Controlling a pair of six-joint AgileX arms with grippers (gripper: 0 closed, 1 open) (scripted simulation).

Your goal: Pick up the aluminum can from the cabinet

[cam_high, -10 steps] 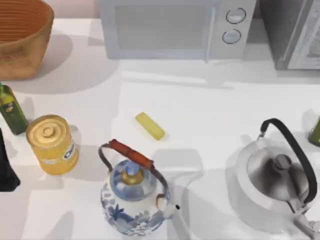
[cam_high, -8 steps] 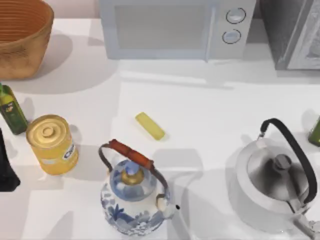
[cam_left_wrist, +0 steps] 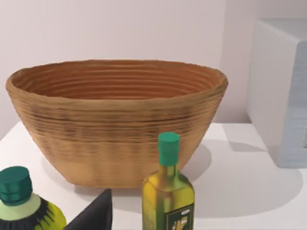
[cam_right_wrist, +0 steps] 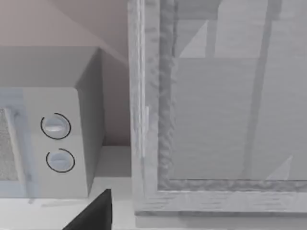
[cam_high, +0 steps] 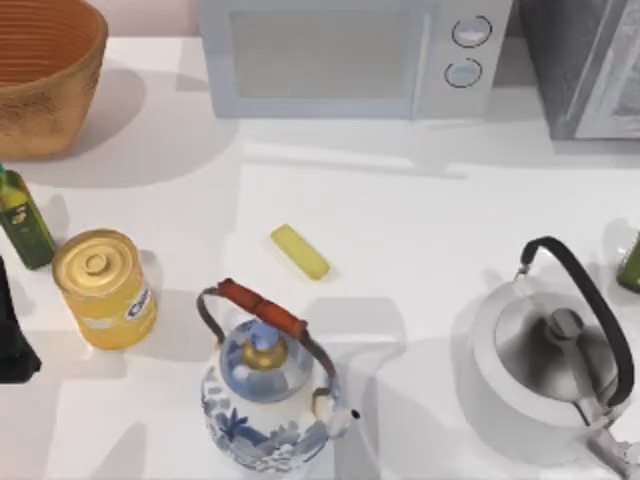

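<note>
while the yellow cylindrical aluminium can is standing upright on the white table, both arms are sitting out at the edges.

can: it is resting on the left part of the table, gold lid facing up, just beside the green-capped olive oil bottle and near the blue-and-white porcelain teapot; nothing is gripping it.

left arm: a dark piece of it is showing at the left edge of the top view, near the can but apart from it; whether its fingers are wide or narrow, i cannot tell.

left wrist camera: it is looking across at the woven brown wicker basket, with the olive oil bottle standing in front of it and a second green-capped bottle at the frame's corner.

right arm: its wrist camera is facing the grey cabinet with its pale framed door; the spread of its fingers is something i cannot tell.

microwave: the white microwave oven is sitting at the back of the table, its two round dials lying just beside the cabinet.

centre: a small pale yellow bar, possibly a sponge or soap, is lying flat between the microwave and the teapot.

right side: a polished steel kettle with a black handle is standing there, well apart from the can.
</note>
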